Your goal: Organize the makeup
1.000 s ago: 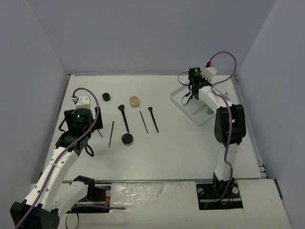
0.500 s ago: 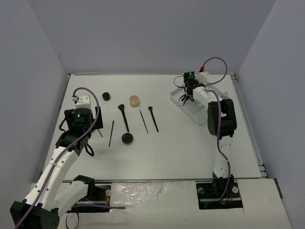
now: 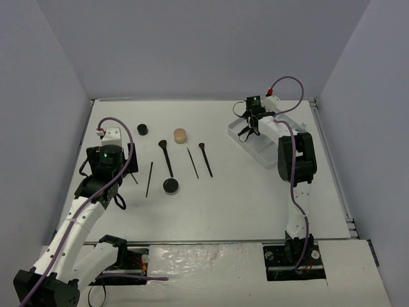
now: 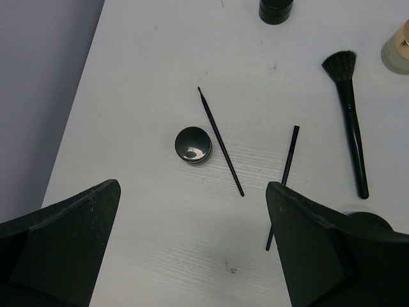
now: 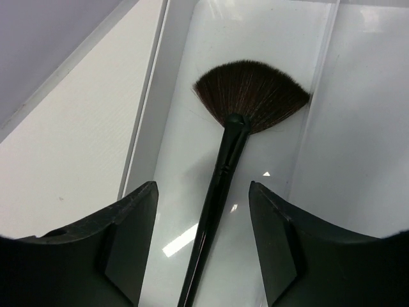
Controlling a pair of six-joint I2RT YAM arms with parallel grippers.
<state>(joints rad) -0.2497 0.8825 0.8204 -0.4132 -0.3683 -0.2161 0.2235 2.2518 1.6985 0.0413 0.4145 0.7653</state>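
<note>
**Q:** Right side: what do you have?

**A:** My right gripper (image 5: 202,204) stands with its jaws spread, one finger on either side of the fan brush (image 5: 246,96), neither touching it. The brush lies flat in a narrow compartment of the white tray (image 5: 370,128), bristles pointing away from the fingers.

**Q:** And the left?

**A:** My left gripper (image 4: 193,198) hangs wide apart above the table (image 4: 160,51), holding nothing. Below it lie a black round pot (image 4: 193,144), a thin black pencil (image 4: 220,141) just beside it, a second pencil (image 4: 287,160) and a powder brush (image 4: 350,115). The tan jar (image 3: 180,135) sits farther back.
</note>
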